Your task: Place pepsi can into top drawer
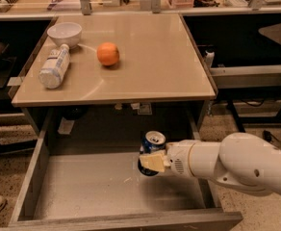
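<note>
Claw (151, 161) pinches the pepsi can (153, 142) — tilted, over the top drawer (87, 186).

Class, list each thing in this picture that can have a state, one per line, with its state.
Drawer: pulled open.
Can: gripped, leaning slightly, over the drawer floor.
Gripper: jaws shut on the can, reaching in from the right.
Bottle: lying on its side on the table.
Bowl: upright on the table.
Orange: whole, resting on the table.
</note>
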Motion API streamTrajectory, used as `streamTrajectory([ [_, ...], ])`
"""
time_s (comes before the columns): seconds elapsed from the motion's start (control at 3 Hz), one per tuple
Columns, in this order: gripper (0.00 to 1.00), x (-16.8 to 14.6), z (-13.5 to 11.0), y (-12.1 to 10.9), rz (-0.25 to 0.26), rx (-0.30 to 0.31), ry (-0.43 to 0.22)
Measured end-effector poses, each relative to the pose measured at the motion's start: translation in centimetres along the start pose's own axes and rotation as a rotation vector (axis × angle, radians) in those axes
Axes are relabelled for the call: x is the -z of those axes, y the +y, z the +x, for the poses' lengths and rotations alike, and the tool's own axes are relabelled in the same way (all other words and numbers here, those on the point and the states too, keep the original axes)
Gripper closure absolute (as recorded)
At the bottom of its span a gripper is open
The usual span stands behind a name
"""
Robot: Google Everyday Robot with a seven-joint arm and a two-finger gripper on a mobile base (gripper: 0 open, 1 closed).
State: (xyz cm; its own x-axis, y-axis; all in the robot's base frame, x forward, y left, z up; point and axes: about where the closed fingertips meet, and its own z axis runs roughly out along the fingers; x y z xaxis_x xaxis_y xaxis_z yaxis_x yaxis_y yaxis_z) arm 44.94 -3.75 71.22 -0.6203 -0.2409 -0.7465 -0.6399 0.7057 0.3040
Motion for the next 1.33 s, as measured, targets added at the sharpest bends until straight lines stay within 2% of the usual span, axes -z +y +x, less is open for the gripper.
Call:
streamTrajectory([
  [0.67, 1.0, -1.8, 1.3, -2.9, 0.157, -0.048, -0.053],
  [1.33, 1.0, -2.6, 2.3, -5.5, 0.281, -0.053, -0.076],
])
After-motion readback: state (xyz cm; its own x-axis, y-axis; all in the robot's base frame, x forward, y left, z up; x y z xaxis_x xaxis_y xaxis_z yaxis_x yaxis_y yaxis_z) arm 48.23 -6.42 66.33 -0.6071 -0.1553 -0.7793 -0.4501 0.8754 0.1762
